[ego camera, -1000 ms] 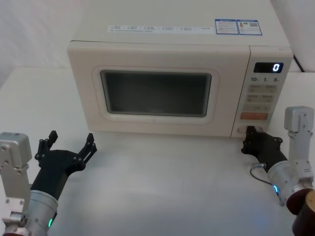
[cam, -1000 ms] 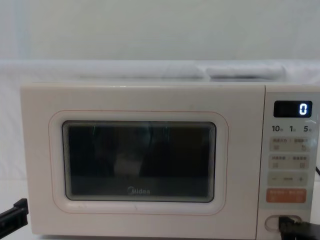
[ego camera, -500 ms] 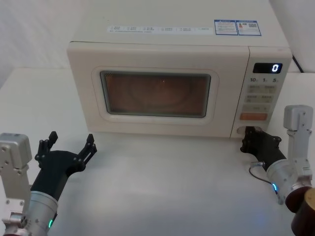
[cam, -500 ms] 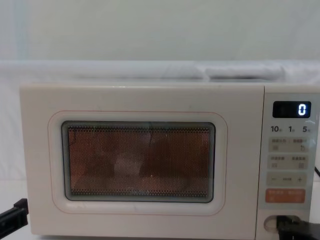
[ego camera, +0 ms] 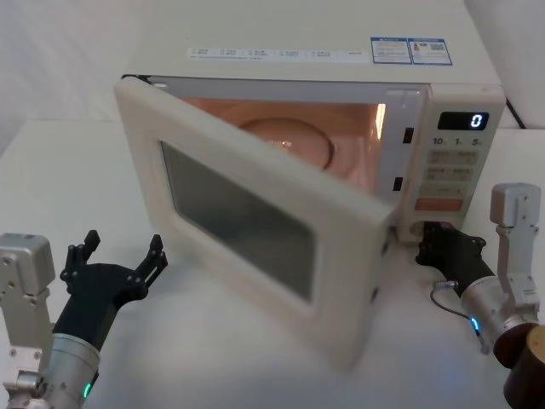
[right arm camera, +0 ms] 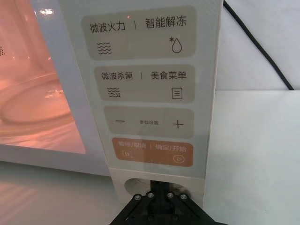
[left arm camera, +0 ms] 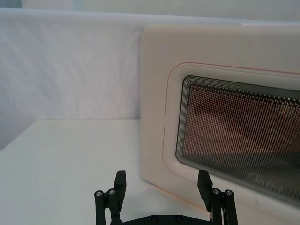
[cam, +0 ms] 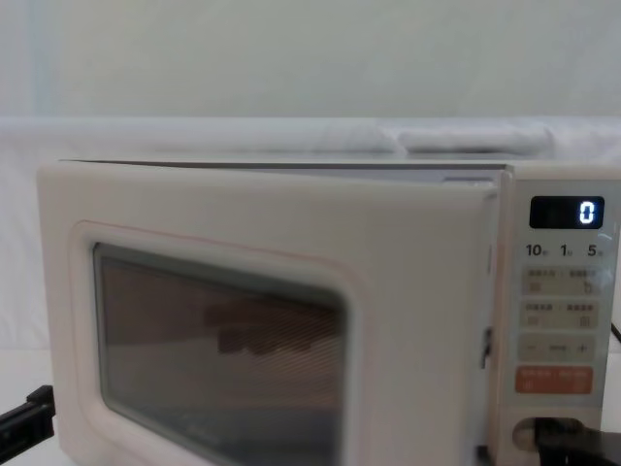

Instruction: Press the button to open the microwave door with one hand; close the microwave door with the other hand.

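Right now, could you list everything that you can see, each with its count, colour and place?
microwave door: one, cream-white with dark window, swung partly open toward the left gripper.
button: one, cream, bottom of the control panel, right gripper tip against it.
control panel: one, cream, display showing 0, right of the lit cavity.
orange key: one, just above the button.
table: one, white, under the microwave.
left gripper: black, open, before the door.
right gripper: black, at the button.
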### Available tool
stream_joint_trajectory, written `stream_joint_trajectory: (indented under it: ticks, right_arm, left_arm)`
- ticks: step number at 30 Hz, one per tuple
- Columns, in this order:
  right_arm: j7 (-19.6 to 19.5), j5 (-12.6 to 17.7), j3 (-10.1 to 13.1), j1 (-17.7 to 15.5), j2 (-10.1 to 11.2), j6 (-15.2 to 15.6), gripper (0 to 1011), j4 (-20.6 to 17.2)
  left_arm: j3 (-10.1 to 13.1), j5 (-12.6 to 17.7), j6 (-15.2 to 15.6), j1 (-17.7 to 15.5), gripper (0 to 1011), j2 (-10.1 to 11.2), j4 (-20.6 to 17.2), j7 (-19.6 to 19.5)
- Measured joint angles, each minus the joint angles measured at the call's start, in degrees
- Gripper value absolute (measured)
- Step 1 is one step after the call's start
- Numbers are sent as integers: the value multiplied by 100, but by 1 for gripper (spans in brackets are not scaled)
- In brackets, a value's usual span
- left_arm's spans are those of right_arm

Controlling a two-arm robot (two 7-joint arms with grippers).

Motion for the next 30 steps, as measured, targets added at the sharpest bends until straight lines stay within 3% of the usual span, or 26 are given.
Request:
stream_joint_trajectory:
  ticks: [14, 21, 30]
  right_arm:
    - [214, 108, 5, -343, 199, -39, 0, -473]
    - [511, 310, 2, -728, 493, -131, 0, -972]
    - [798, 331, -147, -1002, 877, -378, 0, -1290]
  left_arm:
    - [0, 0, 0, 0, 1001, -1, 0, 0]
    - [0, 0, 0, 0, 1001, 0, 0, 1]
    - [0, 0, 0, 0, 1001, 0, 0, 0]
